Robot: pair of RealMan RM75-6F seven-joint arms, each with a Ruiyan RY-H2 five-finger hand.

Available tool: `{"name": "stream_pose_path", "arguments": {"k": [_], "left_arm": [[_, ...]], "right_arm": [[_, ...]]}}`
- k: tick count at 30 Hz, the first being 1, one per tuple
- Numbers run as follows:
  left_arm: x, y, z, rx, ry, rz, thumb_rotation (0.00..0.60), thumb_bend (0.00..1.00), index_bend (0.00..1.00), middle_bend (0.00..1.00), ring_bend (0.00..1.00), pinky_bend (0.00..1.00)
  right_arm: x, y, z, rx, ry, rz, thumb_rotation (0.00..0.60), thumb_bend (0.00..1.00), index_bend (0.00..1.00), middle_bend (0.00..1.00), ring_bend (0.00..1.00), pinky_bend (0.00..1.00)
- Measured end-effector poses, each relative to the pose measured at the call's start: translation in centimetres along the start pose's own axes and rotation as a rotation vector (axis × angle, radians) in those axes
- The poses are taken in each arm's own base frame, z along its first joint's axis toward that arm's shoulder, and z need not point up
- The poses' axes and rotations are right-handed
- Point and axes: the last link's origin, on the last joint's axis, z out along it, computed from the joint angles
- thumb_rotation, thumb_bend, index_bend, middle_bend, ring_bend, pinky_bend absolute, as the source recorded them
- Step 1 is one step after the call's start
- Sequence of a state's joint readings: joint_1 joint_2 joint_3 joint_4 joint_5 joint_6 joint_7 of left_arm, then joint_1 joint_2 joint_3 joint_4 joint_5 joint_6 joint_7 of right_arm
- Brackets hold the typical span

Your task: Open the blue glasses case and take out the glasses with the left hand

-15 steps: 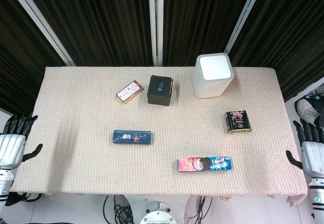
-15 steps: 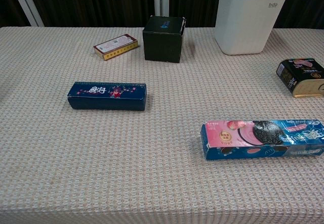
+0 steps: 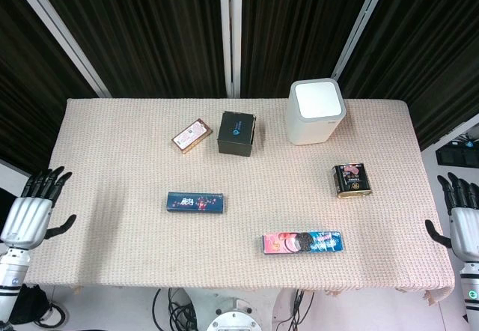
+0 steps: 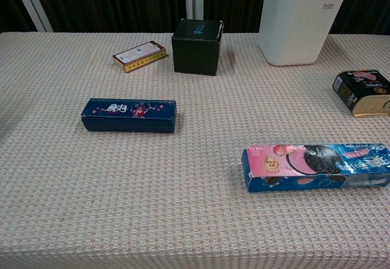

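Lying shut and flat on the table [image 3: 112, 136], left of centre, the blue glasses case [image 3: 195, 202] has its long side toward the robot, easy for a reach from the left. A biscuit pack [image 3: 301, 242] sits nearer the front right, well apart. Beyond the left edge the left hand [image 3: 26, 215] hovers, fingers [image 3: 46, 181] spread wide and empty. Off the right edge, the right hand [image 3: 462, 219] is likewise open-fingered, holding nothing.
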State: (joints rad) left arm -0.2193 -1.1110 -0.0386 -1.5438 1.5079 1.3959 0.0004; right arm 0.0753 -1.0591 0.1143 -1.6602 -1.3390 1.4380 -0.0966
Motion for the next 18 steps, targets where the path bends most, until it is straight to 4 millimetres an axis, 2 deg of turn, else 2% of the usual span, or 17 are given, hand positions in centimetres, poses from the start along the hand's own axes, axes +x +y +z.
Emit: {"name": "stream_pose_path", "arguments": {"k": [9, 18], "left_arm": [[-0.8, 3.8, 3.1, -0.119, -0.119, -0.002, 0.600, 0.26, 0.06, 0.01, 0.00, 0.05], [-3.5, 9.3, 6.5, -0.236, -0.220, -0.074, 0.600, 0.26, 0.06, 0.01, 0.00, 0.05]], "right_arm": [[0.5, 0.1, 0.0, -0.003, 0.010, 0.003, 0.600, 0.24, 0.00, 0.00, 0.00, 0.00], [1.0, 0.6, 0.2, -0.018, 0.019, 0.011, 0.600, 0.24, 0.00, 0.00, 0.00, 0.00]]}}
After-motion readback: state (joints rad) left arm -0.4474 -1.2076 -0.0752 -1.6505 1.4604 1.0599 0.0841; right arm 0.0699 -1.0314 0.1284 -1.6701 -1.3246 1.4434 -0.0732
